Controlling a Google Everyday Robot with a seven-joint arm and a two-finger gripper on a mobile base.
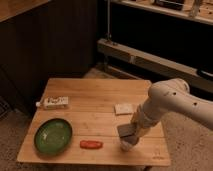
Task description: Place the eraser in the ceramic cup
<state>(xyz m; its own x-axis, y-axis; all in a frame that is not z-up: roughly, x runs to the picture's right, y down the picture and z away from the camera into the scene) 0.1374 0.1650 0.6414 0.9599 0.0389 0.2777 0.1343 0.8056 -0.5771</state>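
Observation:
My gripper (pixel 127 137) hangs from the white arm (pixel 170 102) over the front right part of the wooden table (pixel 100 92). A small whitish round thing, seemingly the ceramic cup (pixel 125 147), shows partly just under the gripper, which covers most of it. A flat pale square piece (pixel 123 108) lies behind the gripper. A red-orange oblong piece (pixel 91 144) lies near the front edge, to the left of the gripper. A white labelled block (pixel 53 103) lies at the left edge. I cannot tell which of these is the eraser.
A green plate (pixel 53 135) sits at the front left of the table. Dark wooden panelling and a long shelf rail (pixel 150 60) stand behind the table. The floor around it is speckled carpet.

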